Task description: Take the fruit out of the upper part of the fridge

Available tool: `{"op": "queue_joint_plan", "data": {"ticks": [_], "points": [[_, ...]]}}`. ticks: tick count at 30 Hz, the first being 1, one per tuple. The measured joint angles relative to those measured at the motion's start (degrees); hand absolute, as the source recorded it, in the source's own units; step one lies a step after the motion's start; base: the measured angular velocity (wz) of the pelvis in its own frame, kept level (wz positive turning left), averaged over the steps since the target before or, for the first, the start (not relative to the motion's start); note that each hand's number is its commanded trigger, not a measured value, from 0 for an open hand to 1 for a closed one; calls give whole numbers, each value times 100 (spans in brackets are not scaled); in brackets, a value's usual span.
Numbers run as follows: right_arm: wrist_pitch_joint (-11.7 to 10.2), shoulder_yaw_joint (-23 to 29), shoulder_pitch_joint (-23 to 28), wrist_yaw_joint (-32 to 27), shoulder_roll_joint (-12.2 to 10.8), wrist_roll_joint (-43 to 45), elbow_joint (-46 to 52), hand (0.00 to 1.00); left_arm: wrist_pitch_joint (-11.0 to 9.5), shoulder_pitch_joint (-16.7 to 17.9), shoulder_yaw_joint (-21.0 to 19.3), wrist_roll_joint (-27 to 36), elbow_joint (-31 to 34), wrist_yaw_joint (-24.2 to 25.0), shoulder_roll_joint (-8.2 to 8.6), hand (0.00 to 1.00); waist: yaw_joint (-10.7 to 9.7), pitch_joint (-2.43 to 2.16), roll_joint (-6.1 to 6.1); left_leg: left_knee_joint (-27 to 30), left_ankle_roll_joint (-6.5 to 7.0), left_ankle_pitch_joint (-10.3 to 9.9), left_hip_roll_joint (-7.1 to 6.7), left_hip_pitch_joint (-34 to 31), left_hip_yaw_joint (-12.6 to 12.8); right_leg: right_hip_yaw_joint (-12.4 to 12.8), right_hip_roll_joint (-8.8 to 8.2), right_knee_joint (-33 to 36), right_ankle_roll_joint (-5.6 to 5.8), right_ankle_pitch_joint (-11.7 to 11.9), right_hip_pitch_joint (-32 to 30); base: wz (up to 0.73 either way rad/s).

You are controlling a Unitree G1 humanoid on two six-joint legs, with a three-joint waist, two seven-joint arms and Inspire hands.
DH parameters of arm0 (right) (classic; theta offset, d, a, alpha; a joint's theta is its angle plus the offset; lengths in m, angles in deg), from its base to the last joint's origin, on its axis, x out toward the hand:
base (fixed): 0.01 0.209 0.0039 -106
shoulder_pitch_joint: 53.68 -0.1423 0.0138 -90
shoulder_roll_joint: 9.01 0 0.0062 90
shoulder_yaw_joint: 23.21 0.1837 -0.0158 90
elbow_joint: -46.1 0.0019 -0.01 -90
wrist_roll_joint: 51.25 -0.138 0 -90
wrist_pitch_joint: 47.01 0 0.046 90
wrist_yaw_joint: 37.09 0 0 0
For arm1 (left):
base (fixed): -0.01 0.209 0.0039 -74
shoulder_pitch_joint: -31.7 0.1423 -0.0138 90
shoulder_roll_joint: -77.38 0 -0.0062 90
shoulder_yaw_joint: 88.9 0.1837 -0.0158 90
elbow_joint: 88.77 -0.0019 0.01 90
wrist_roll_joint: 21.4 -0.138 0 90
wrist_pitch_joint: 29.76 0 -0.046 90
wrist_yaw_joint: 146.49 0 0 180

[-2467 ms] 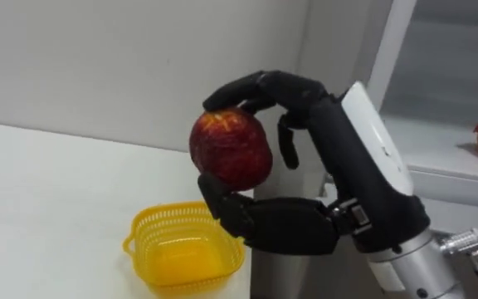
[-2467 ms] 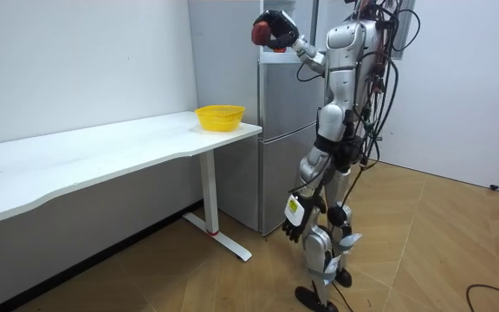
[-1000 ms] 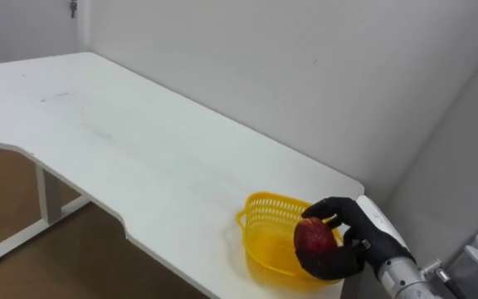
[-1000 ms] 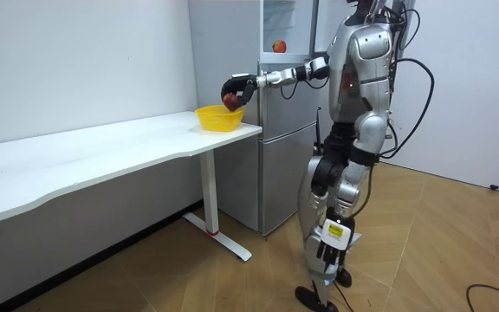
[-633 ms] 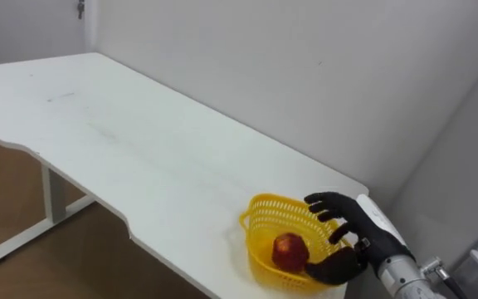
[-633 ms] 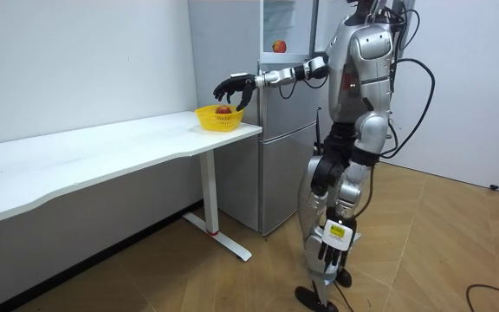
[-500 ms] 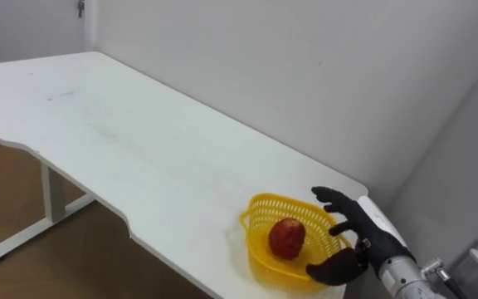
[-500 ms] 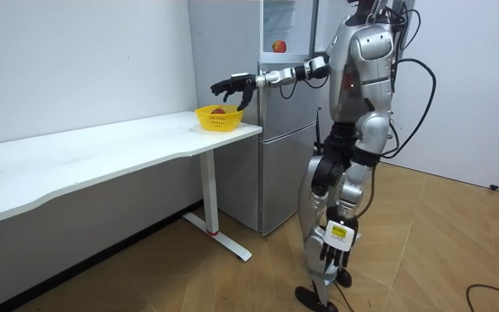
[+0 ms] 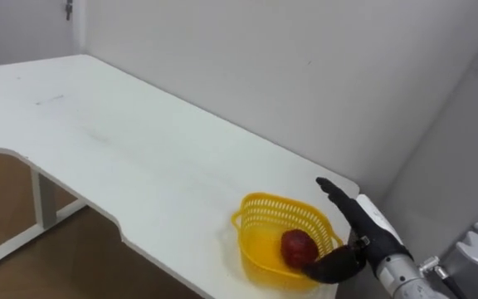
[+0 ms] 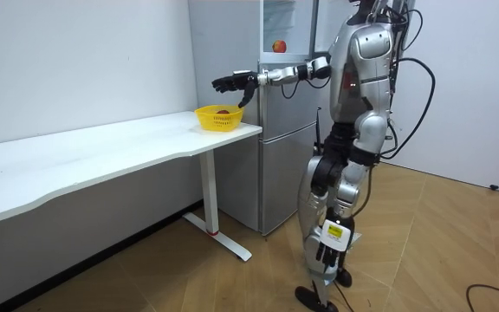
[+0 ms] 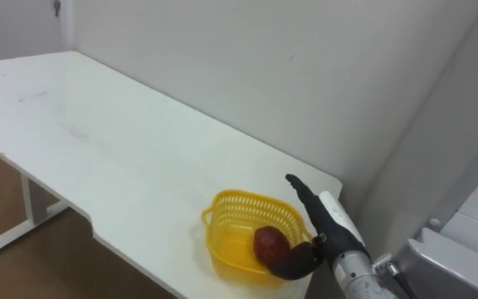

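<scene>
Apple (image 9: pixel 299 247), I think, sits in the basket (image 9: pixel 256 204), desk's (image 9: pixel 98 133) right end; my right hand (image 9: pixel 357 231) hovers wide, empty. Retrieval looks done.

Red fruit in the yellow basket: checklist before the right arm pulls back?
1. Red fruit inside the yellow basket: ok, it lies on the basket floor, on the side nearest the hand.
2. Right hand open: ok, its fingers are straight, above the basket rim.
3. Thumb clear of the fruit: cannot tell, it sits low, right beside the fruit.
4. Basket seated on the white table: ok, upright, near the table's corner.
5. Left hand free: cannot tell, it hangs by the thigh in the room view.
</scene>
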Motion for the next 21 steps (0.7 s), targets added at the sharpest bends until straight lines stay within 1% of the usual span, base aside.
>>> {"op": "queue_joint_plan", "data": {"ticks": [2,3,4,6,7,8,9,11,12,13,14,15,16,17,18,19,20,21], "points": [[0,2,0,5,0,-28,99,0,0,14,48,9,34,-19,2,0,-12,0,53,4,8,-6,1,18,77,47,0,2,0,0,2,-13],[1,9,6,40,0,-30,214,0,1,30,46,12,43,-14,29,0,-34,4,124,8,16,-12,5,37,126,89,0,3,1,1,4,-15],[1,13,11,65,-1,-30,281,0,1,42,44,11,44,-13,51,0,-55,0,164,10,20,-14,7,49,149,117,-3,5,1,1,4,-19],[-12,13,23,113,-3,-16,592,0,1,109,47,1,44,3,147,0,-151,-37,362,-3,33,-22,12,96,238,196,-15,21,11,7,0,-20],[-13,13,26,113,-5,-15,666,0,0,123,48,0,46,3,169,0,-155,-58,406,-15,36,-23,13,108,270,211,-16,29,12,8,-12,-26],[-13,15,30,113,-5,-16,794,0,1,145,48,0,48,-1,199,0,-190,-87,483,-63,40,-21,14,163,312,276,-16,42,14,9,-12,-19],[-13,17,35,113,-5,-1,920,0,0,179,45,-1,58,-17,222,0,-276,-113,541,-71,41,-21,11,201,316,300,-16,48,15,9,22,-12],[-13,90,66,124,-17,-27,1183,0,0,209,37,-7,86,-38,259,0,-396,-120,620,-75,42,-22,6,252,313,311,-14,47,18,7,63,0],[-12,170,145,129,-40,-48,1508,0,-2,234,33,-7,149,-38,285,0,-488,-113,675,-88,43,-23,6,269,314,312,-14,45,23,4,67,0],[-13,219,205,134,-42,-38,1698,0,-5,245,31,-7,182,-35,299,0,-507,-120,691,-93,43,-23,10,283,320,321,-12,46,24,3,67,-5],[-28,315,335,138,-51,-8,2066,0,-14,246,32,-8,215,-23,317,0,-520,-122,736,-101,43,-23,11,306,360,351,-7,46,24,3,76,-17],[-72,322,414,153,-76,5,2302,0,-16,244,32,-7,233,-18,330,0,-524,-139,767,-123,43,-23,19,351,415,411,0,46,24,3,83,-21],[-76,325,434,160,-81,20,2396,0,-16,258,32,-3,268,-15,338,0,-530,-139,785,-147,43,-22,25,387,453,436,2,47,24,3,95,-20],[-81,342,460,189,-86,28,2528,0,-30,287,32,11,327,-18,350,0,-603,-131,818,-162,43,-22,33,450,473,465,3,47,24,3,127,-16],[-78,358,509,197,-88,30,2683,0,-57,289,33,32,330,-33,360,0,-644,-113,856,-193,46,-24,42,507,499,489,2,49,29,0,159,-13],[-75,367,540,200,-93,35,2764,0,-75,281,36,36,330,-37,362,0,-664,-122,866,-212,48,-25,48,512,522,495,0,49,37,-5,154,-15],[-75,384,597,203,-105,46,2947,0,-121,257,39,19,330,-54,371,0,-753,-136,886,-259,50,-26,64,523,554,502,1,50,39,-6,146,-19],[-75,397,652,213,-117,72,3136,0,-137,257,52,14,321,-59,387,0,-817,-150,913,-284,50,-26,75,567,615,597,11,66,39,-6,132,-25]]}}
